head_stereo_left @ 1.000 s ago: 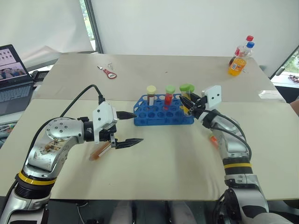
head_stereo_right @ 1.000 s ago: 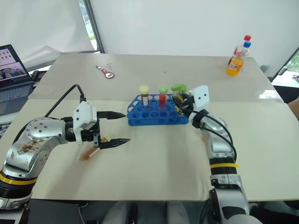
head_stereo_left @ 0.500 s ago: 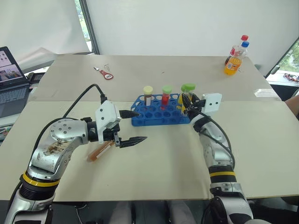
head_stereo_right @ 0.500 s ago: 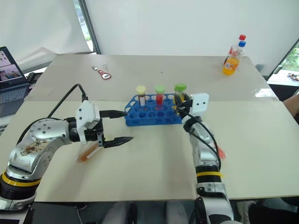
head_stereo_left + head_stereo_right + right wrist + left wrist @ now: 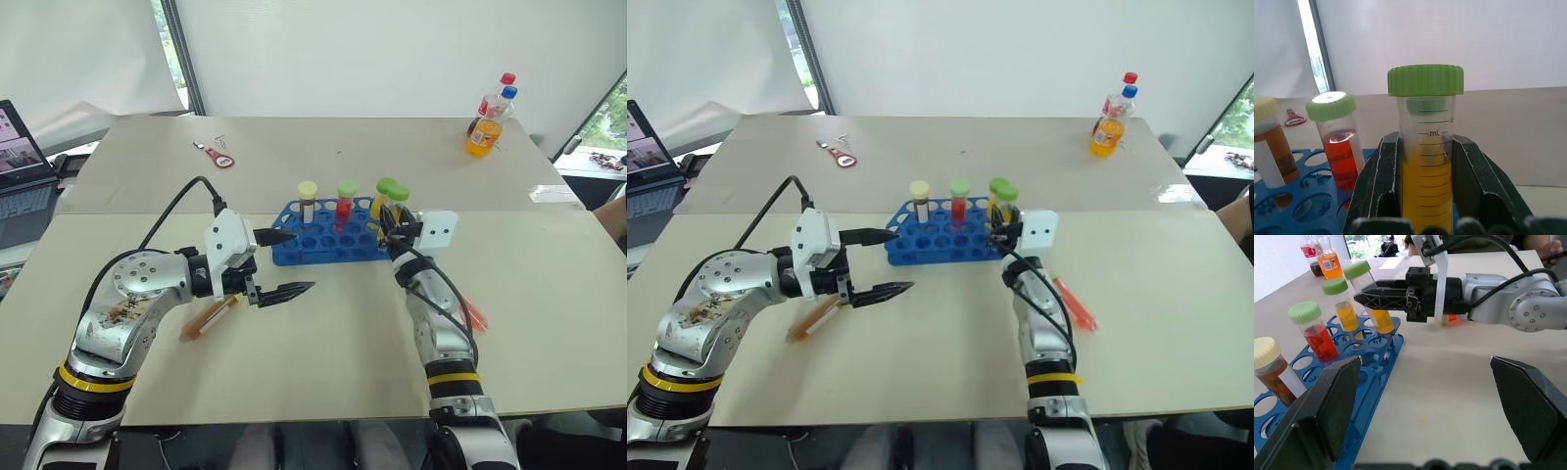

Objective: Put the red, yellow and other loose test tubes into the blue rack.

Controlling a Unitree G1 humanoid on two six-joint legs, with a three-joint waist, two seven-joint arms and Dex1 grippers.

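Three capped tubes are seen standing in the back row of the blue rack [image 5: 328, 241] on the tabletop [image 5: 323, 362]: a brown-orange tube with a cream cap [image 5: 308, 200], a red tube with a green cap [image 5: 346, 200], and a yellow tube with a green cap [image 5: 1345, 303]. A second yellow tube with a green cap [image 5: 1426, 156] is clamped between the two black fingers of the right hand [image 5: 388, 224], at the rack's right end, close beside the standing yellow one. It is held tilted in the left wrist view, with its lower end over the holes at that end of the rack; whether it is already seated in a hole cannot be told.

The left hand [image 5: 277, 264] is held at the left end of the rack with its fingers spread wide apart and nothing between them; one fingertip [image 5: 287, 236] lies just beside the rack's left edge. An orange-filled tube [image 5: 209, 318] is lying on the tabletop under the left arm. Another orange-red tube [image 5: 1074, 302] lies on the tabletop to the right of the right arm. Two soda bottles [image 5: 490, 116] stand at the far right corner, and a small red tool [image 5: 221, 156] lies at the far left.
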